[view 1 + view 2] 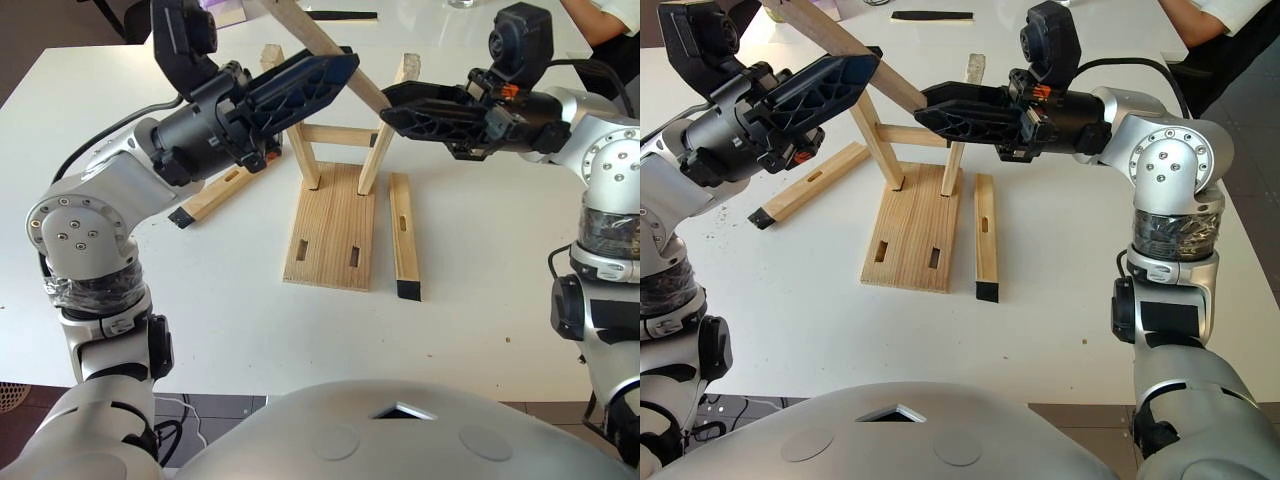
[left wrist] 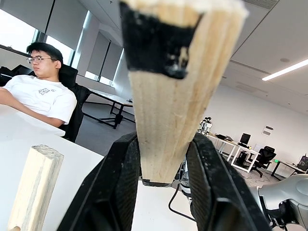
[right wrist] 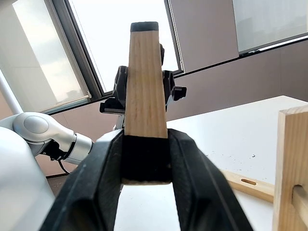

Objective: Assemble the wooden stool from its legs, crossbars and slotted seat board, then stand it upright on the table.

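Observation:
A wooden crossbar with black tips hangs slanted above the table, held at both ends. My left gripper is shut on its upper part, my right gripper on its lower, black-tipped end. Below them the slotted seat board lies flat. Two legs stand in its far slots, joined by a crossbar. One loose leg lies right of the board and another to its left, under my left arm. The left wrist view has the held crossbar between both fingers.
The white table has free room in front of the board and at the right. A thin black strip lies at the far edge.

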### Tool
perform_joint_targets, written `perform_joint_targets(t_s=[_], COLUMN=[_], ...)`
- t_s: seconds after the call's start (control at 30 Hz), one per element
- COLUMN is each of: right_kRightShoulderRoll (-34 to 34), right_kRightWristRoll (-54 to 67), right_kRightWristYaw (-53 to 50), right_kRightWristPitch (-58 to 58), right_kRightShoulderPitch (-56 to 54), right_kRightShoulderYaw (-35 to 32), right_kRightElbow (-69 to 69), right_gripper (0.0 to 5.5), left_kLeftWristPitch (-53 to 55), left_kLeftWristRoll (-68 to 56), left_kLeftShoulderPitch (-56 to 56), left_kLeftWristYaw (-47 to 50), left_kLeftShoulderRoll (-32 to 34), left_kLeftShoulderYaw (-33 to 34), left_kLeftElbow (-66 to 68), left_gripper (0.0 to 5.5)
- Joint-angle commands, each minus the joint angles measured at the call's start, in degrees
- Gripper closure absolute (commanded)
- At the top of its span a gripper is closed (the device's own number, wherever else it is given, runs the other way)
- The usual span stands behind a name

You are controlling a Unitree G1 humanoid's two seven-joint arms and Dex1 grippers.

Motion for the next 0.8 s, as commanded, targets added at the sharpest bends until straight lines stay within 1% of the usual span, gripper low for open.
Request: perform_joint_targets(t_s=[0.03, 0.13, 0.17, 0.37, 0.4, 0.63, 0.8], right_kRightShoulderRoll=[-1.73, -1.64, -1.55, -1.97, -2.18, -2.51, -2.52], right_kRightWristRoll=[0.47, 0.71, 0.73, 0.54, 0.41, 0.17, -0.58], right_kRightWristYaw=[0.48, 0.12, 0.01, 0.41, 0.49, 0.72, 0.96], right_kRightWristPitch=[0.82, 0.95, 0.95, 0.99, 0.99, 0.81, 0.52], right_kRightShoulderPitch=[1.96, 2.38, 2.38, 2.59, 2.70, 2.38, 2.69], right_kRightShoulderYaw=[-0.44, -0.62, -0.66, -0.45, -0.46, -0.53, 0.04], right_kRightElbow=[-1.94, -2.44, -2.49, -2.69, -2.65, -1.46, -1.05], right_gripper=[4.18, 4.18, 4.18, 4.18, 4.18, 4.18, 4.18], left_kLeftWristPitch=[-0.86, -0.86, -1.11, -1.40, -1.40, -1.38, -1.90], left_kLeftWristRoll=[-0.42, 0.03, 0.74, 1.34, 1.06, 1.63, 1.36], left_kLeftShoulderPitch=[-1.39, -1.44, -1.47, -1.10, -1.19, -0.70, -0.81], left_kLeftWristYaw=[-0.69, -0.82, -0.81, -0.52, -0.68, -1.07, -1.11], left_kLeftShoulderRoll=[1.42, 1.30, 1.06, 0.88, 0.98, 1.22, 0.86], left_kLeftShoulderYaw=[2.22, 1.99, 1.78, 1.55, 1.83, 1.97, 2.18], left_kLeftElbow=[0.96, 0.64, 0.67, 1.54, 1.70, 1.28, 0.66], left_gripper=[4.16, 4.16, 3.80, 2.91, 2.88, 2.88, 3.69])
